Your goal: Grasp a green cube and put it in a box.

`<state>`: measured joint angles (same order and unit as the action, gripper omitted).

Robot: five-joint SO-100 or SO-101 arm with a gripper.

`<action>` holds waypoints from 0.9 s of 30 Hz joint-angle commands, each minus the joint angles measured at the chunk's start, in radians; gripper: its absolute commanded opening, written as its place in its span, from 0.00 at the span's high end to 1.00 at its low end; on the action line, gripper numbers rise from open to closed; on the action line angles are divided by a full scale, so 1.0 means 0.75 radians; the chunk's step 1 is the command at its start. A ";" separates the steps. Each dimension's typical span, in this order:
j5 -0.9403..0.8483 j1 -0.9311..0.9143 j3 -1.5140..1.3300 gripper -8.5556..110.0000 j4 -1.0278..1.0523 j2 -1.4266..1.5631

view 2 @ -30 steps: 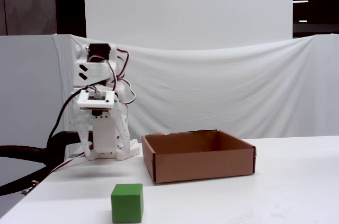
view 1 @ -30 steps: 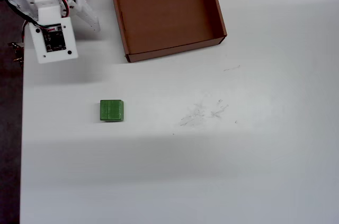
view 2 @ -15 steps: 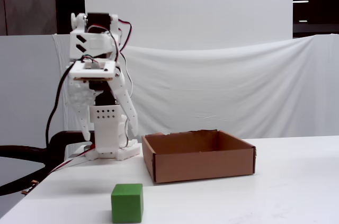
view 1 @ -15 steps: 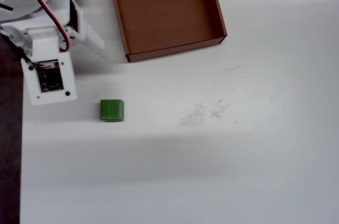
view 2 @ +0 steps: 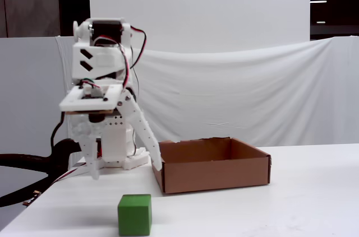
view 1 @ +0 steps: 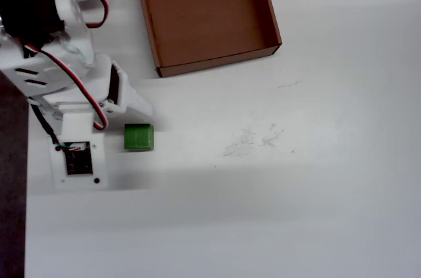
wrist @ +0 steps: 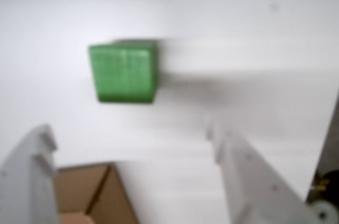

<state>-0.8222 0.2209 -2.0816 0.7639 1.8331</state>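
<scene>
While the claw (view 2: 126,172) hangs wide open and empty above the desk (view 1: 296,192), the green cube (view 2: 134,214) sits off-centre beneath it, well short of the box (view 1: 207,15); descending misaligned, one finger could knock it away.

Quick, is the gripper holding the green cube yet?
Gripper: open, holding nothing; the cube sits on the table, untouched.

You face a white table (view 2: 314,203) with faint scuff marks (view 1: 253,140) near its centre in the overhead view. Behind it hangs a creased white cloth (view 2: 235,91) – above that, a plain white panel (view 2: 196,7) against dark surroundings.
</scene>
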 commanded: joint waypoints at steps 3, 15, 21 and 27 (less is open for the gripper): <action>0.041 0.016 0.133 0.62 -0.043 -0.070; 0.086 0.053 0.170 0.63 -0.115 -0.213; 0.100 0.072 0.172 0.65 -0.174 -0.278; 0.112 0.084 0.178 0.67 -0.202 -0.331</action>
<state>-0.7424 0.2746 -2.0110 0.6274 1.5769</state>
